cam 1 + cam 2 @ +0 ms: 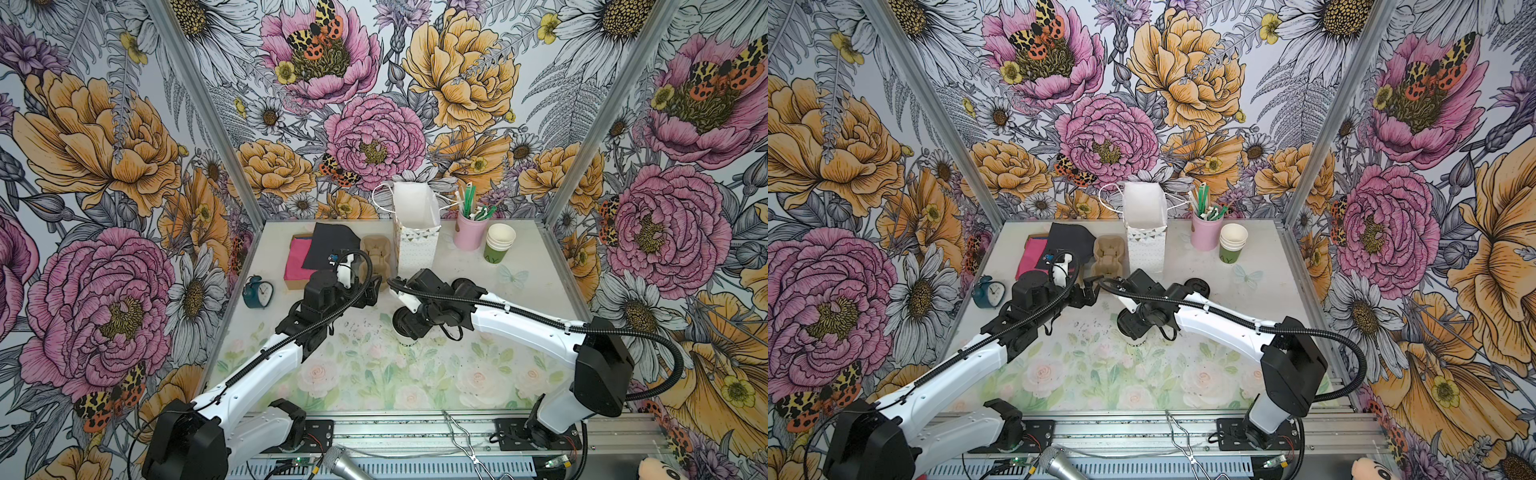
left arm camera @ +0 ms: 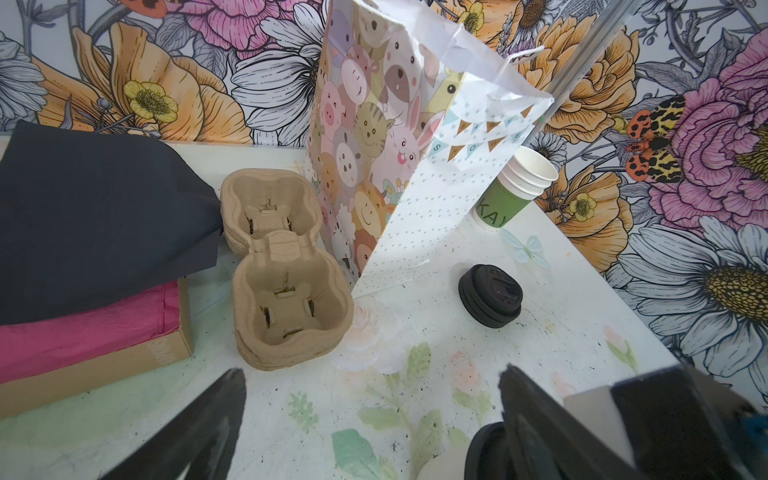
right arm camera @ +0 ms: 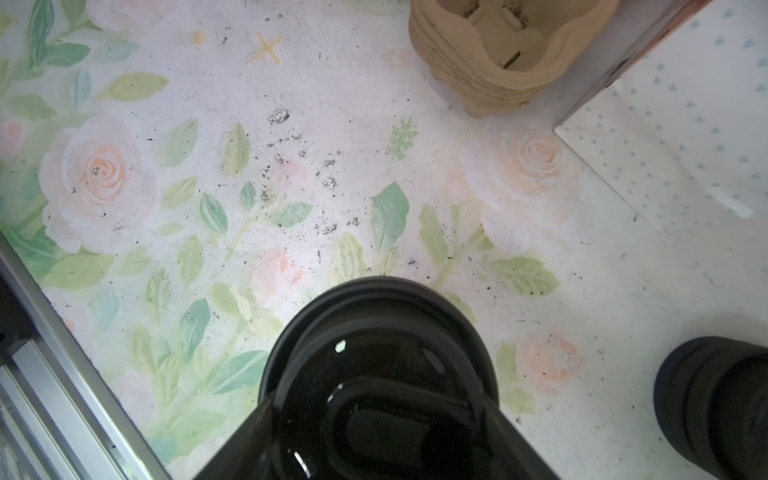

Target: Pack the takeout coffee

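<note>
tabletop (image 1: 374,386) with a faded rose print fills the floor of the booth, and at its back middle stands a tall paper gift bag (image 1: 415,237), upright with its mouth open to the top. beside the bag lies a stack of pulp cup carriers (image 2: 286,307), and on the carriers' other side a black cloth (image 2: 91,208) is draped over a box of pink napkins. the left fingers (image 2: 208,424) hang spread wide and empty just short of the carriers, facing them and the bag. nearer the front edge the takeout coffee (image 3: 378,328) stands upright, long axis vertical, black lid up, right under the right wrist. the right fingers (image 3: 245,453) straddle the lid and look clamped on it from both sides, so the right arm has the cup and the left is only near it. from that grip the carriers and the bag both lie ahead toward the back wall. the coming move probably turns on raising the cup above the bag's high rim, or setting it into a carrier well. a small pile of loose lids (image 2: 490,297) sits apart, near the bag's corner. the cup's wall and lettering are almost wholly hidden by the wrist in both top views. the finger pads are cut off, and i cannot tell whether the base rests on the tabletop.
</note>
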